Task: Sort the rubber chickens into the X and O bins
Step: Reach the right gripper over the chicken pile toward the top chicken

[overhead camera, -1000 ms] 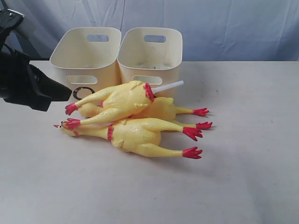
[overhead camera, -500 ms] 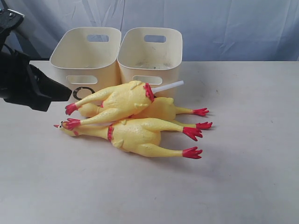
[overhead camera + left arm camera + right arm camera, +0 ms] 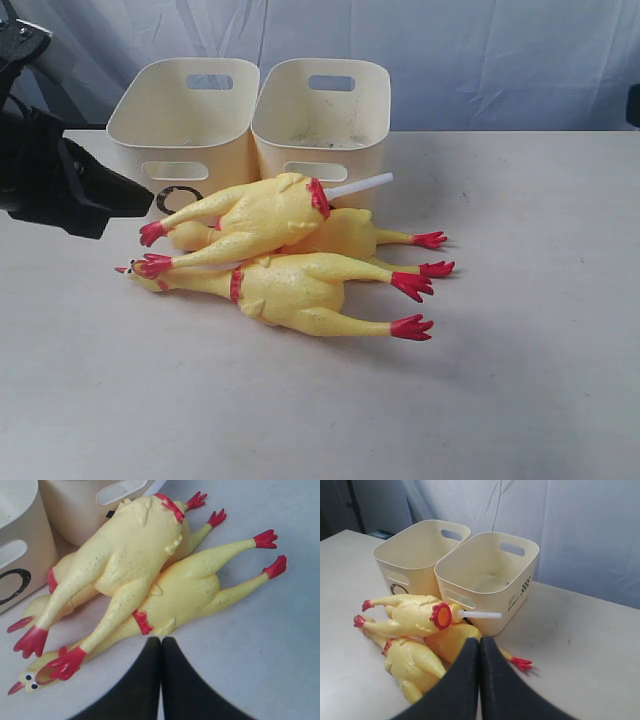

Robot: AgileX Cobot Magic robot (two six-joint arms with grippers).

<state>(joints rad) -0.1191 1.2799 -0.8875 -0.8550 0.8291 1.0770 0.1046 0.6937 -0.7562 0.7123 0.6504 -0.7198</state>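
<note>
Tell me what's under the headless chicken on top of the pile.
Two more chickens lie under the headless chicken: the front chicken, its head and neck band showing, and the rear chicken, whose body is largely covered.

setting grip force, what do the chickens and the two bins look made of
Chickens: probably soft rubber or vinyl; dull yellow skin with moulded pimples, painted-looking red feet. Bins: seemingly rigid cream plastic; smooth, faintly glossy walls with moulded slot handles.
</note>
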